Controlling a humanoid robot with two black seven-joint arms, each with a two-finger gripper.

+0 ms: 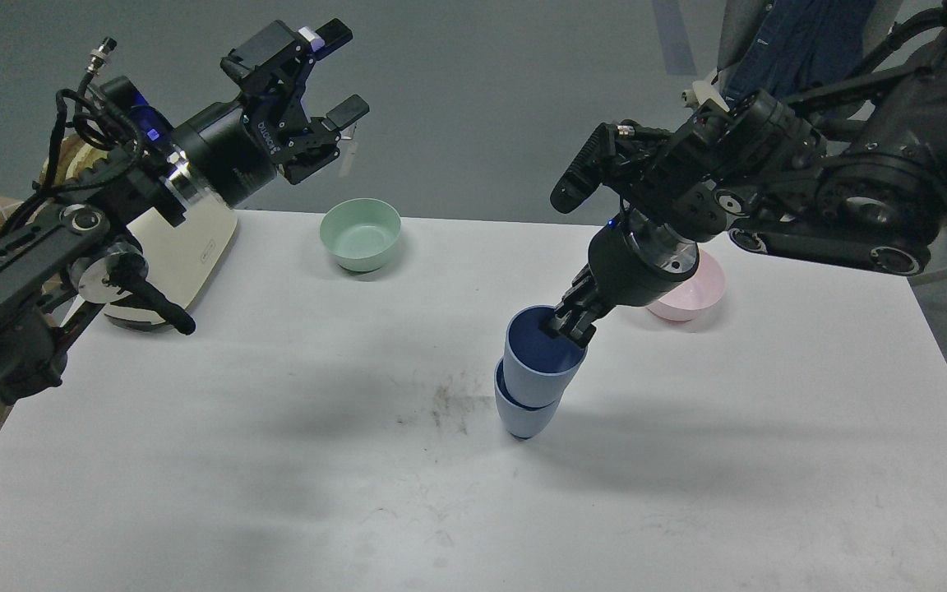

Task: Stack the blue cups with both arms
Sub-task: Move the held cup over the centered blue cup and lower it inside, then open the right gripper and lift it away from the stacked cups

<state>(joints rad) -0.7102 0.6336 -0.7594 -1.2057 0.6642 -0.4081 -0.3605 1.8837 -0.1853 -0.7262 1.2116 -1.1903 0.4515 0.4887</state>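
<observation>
Two dusty-blue cups stand nested at the middle of the white table (276,460). The upper cup (541,362) sits tilted inside the lower cup (523,415), which stands on the table. My right gripper (572,322) comes down from the upper right and is shut on the upper cup's far rim. My left gripper (338,70) is open and empty, raised high at the upper left, far from the cups.
A mint-green bowl (360,234) sits near the table's back edge. A pink bowl (691,292) sits at the back right, partly behind my right wrist. A cream-coloured appliance (182,255) lies at the back left under my left arm.
</observation>
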